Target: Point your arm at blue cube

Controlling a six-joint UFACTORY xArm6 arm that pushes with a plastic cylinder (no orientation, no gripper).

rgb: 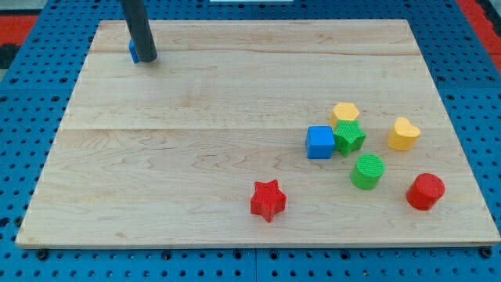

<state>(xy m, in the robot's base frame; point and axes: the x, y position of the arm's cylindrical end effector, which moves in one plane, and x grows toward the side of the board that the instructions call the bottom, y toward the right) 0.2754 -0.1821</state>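
Pale wood board [196,110], matt; ridged plastic-looking green cylinder [367,171]

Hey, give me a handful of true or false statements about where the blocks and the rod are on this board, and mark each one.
1. The blue cube touches the green star. True.
2. My tip rests against the blue cube. False: it is near the view's top left, far from that cube, with a small blue block partly hidden behind it.
3. The red star sits apart from the other blocks, toward the view's bottom. True.
4. The red cylinder lies left of the green cylinder. False: it lies to its right.
5. The yellow hexagonal block sits just above the green star. True.
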